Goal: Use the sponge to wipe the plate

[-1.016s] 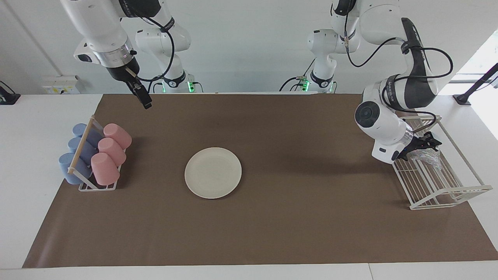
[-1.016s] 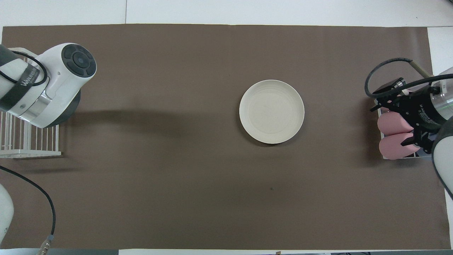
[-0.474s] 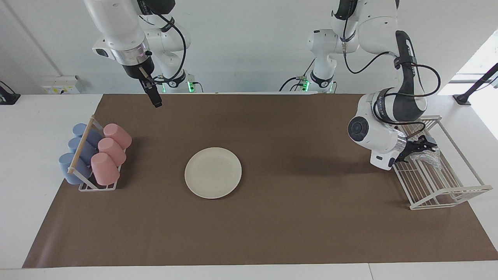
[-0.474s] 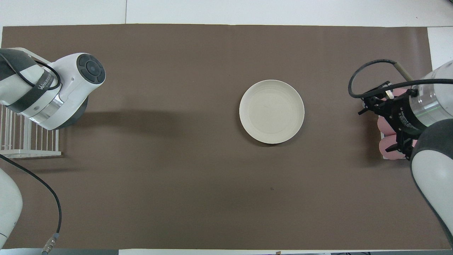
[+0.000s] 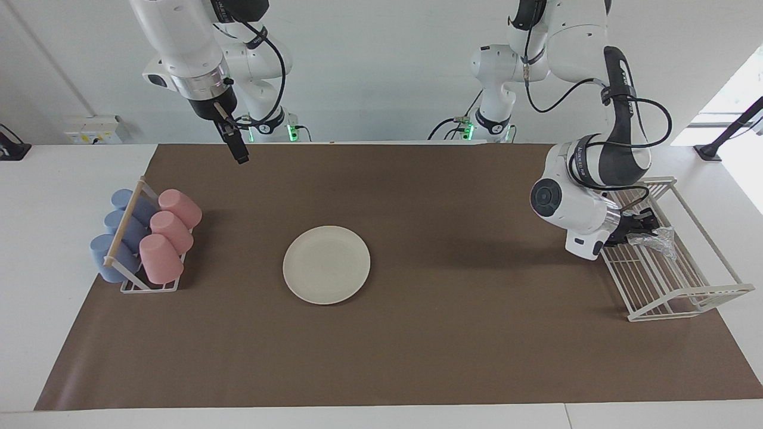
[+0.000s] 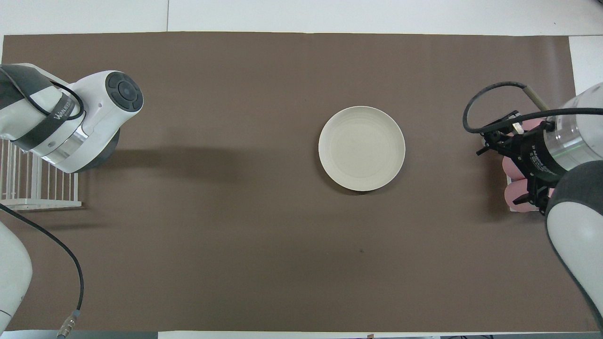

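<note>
Reaching into the white wire rack at the left arm's end of the table: left gripper, low over the wire floor, fingertips at the silvery crinkled sponge. Touching the sponge, apparently, but fingers too dark and bunched to read as apart or clamped (cannot tell which). Hidden in the overhead view under the left arm's white wrist, with only a corner of the rack showing.

Lying flat on the brown mat, near the middle of the table and somewhat toward the right arm's end: cream-white plate, bare, well apart from the rack and from both grippers; same round plate plain in the overhead view.

Hanging high, waiting, over the mat's edge nearest the robots: right gripper, pointing down, fingers wide open. In the overhead view covering part of the cup holder, only its wrist and black body seen.

Standing at the right arm's end: small white holder with three pink cups and three blue cups lying tilted in two rows.
</note>
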`<action>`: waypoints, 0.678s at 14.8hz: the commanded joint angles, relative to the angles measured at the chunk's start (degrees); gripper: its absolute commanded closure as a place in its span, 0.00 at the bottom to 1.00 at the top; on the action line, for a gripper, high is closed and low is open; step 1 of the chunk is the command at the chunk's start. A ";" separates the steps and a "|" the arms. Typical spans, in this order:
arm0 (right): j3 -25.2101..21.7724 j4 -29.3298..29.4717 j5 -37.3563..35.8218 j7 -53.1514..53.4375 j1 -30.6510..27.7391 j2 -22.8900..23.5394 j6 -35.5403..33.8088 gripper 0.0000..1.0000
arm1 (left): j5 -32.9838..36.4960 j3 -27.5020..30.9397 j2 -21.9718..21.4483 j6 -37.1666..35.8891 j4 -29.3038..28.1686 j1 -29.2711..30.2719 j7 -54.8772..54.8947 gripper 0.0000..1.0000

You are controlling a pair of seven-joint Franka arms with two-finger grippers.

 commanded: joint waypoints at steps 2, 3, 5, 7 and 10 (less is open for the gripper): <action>0.39 -1.87 0.85 0.45 -0.29 -1.68 -0.17 0.00 | 0.27 0.17 -0.76 -0.17 -0.52 -0.47 -1.87 1.00; 0.57 -1.87 0.85 0.45 0.15 -1.68 -0.17 0.00 | 0.18 0.17 -0.76 -0.17 -0.34 -0.47 -1.78 1.00; 0.66 -1.87 0.85 0.53 0.77 -1.77 -0.17 0.00 | -0.69 0.08 -0.76 -0.17 0.53 -0.47 -1.70 1.00; 0.66 -1.96 0.85 0.45 0.77 -1.85 -0.17 0.00 | -7.17 -0.01 -0.94 -0.86 5.43 -0.47 -1.00 1.00; 0.66 -1.96 0.85 1.23 0.77 -1.77 -0.17 0.00 | -22.02 -0.79 -1.03 -9.28 16.50 -1.26 2.95 1.00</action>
